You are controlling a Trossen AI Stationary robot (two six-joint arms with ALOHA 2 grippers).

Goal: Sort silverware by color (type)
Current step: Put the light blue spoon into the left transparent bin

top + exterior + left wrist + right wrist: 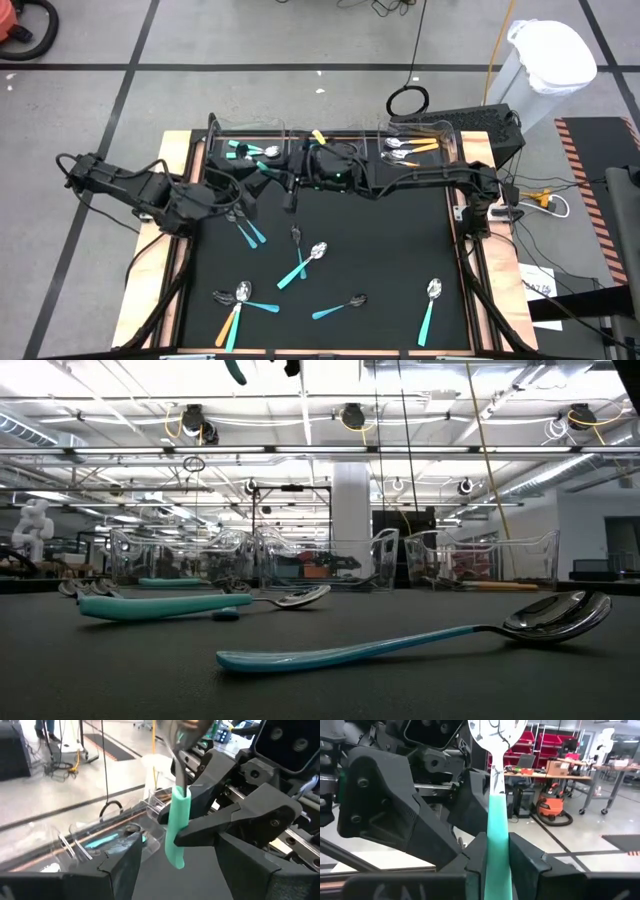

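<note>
The right gripper (497,852) pinches an upright teal-green spoon (498,835) near the far bins; the left gripper (170,852), fingers spread, flanks its handle.

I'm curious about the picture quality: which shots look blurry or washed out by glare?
Low view: the near teal spoon is soft, its bowl mirroring the ceiling lights. Left wrist view: the top of the green-handled spoon smears into blur. Right wrist view: that spoon's bowl is blown out white. High view: evenly lit; the black mat shows little shadow.
</note>
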